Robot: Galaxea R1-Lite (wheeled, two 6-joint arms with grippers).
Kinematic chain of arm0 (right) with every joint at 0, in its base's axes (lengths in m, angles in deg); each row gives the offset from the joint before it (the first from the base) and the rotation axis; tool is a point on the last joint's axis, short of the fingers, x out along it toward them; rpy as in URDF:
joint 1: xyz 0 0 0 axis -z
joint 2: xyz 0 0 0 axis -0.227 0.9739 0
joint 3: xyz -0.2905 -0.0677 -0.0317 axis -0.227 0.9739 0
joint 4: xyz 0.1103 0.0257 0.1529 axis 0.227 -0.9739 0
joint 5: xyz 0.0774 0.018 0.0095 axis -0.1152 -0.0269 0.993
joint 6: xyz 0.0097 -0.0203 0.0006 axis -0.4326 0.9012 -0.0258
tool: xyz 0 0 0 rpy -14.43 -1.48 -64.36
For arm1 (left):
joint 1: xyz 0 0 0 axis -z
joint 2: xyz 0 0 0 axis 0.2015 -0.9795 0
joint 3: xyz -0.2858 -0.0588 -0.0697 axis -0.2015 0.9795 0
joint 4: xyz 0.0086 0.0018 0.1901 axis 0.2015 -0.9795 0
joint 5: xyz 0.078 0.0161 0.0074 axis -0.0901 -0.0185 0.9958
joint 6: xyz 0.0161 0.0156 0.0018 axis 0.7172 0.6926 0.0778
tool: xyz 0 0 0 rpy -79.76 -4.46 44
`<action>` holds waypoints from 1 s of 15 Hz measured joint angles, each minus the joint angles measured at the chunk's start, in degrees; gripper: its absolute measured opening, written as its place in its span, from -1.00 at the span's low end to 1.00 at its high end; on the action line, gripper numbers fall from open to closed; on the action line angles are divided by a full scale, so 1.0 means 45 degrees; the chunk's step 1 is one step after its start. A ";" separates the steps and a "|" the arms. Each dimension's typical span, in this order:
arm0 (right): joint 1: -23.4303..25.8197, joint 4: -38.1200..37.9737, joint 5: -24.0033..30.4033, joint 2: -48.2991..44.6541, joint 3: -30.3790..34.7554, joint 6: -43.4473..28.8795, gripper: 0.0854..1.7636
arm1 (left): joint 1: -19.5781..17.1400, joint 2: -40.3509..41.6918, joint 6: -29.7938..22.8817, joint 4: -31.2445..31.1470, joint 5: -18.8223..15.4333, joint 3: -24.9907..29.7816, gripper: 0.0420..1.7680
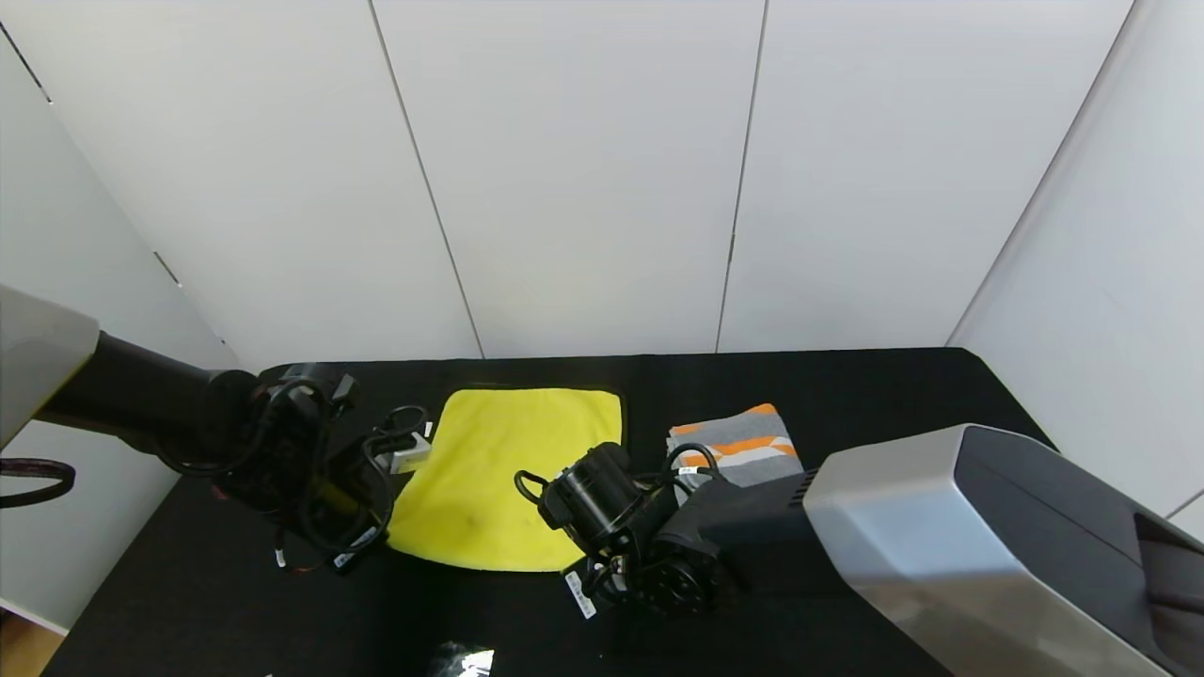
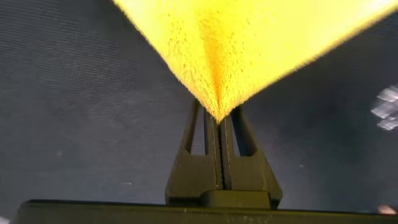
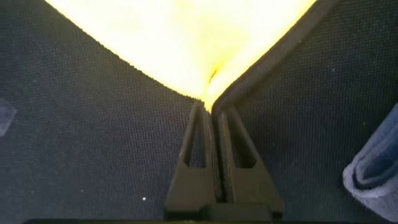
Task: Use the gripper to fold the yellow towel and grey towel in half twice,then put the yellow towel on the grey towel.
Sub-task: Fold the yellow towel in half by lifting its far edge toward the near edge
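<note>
Head view, L to R. Black bench (image 1: 847,385) fills the lower frame, white panels behind.

L arm enters from the far left, wrist low over the bench at the near-left corner of the yellow towel (image 1: 508,475). L tool (image 1: 381,527) is hidden under wrist and cables here. L wrist view: L tool (image 2: 219,115) has both fingers pressed together on a corner of the yellow towel (image 2: 249,43); cloth rises from the pinch in a peaked fold, black bench (image 2: 74,112) behind.

Yellow towel lies mid-bench, mostly flat, yellow face up, black trim along far and right edges. Near-right corner is covered by the R wrist.

R arm enters from the lower right, wrist over the near-right corner of the yellow towel. R tool not seen in this view. R wrist view: R tool (image 3: 214,112) fingers pressed together, pinching the yellow towel (image 3: 186,37) at a corner where the black trim meets the tips. Bench (image 3: 74,137) below.

Grey towel (image 1: 738,442) sits just right of the yellow towel, apart from it, folded into a compact stack, orange-and-white band on top at the far end. Near edge is partly hidden by the R arm. R wrist view shows a folded grey edge (image 3: 373,171) at frame side, clear of the R tool.
</note>
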 joint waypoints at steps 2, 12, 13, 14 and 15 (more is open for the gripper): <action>-0.0092 -0.0268 0.0073 -0.0171 0.0049 -0.0054 -0.94 | -0.0073 0.0247 -0.0049 -0.0694 -0.0268 0.0038 -0.92; -0.0764 -0.1766 0.0937 -0.2181 0.2097 -0.1078 -0.94 | -0.0247 0.1923 -0.0184 -0.0761 -0.0176 0.2045 -0.92; -0.0880 -0.1758 0.1103 -0.2444 0.2403 -0.1254 -0.94 | -0.0252 0.2189 -0.0179 -0.0761 -0.0200 0.2316 -0.92; -0.1005 -0.1783 0.1319 -0.2712 0.2679 -0.1479 -0.94 | -0.0252 0.2444 -0.0179 -0.0767 -0.0225 0.2579 -0.92; -0.1132 -0.1791 0.1406 -0.2928 0.2893 -0.1636 -0.94 | -0.0244 0.2685 -0.0171 -0.0767 -0.0238 0.2861 -0.92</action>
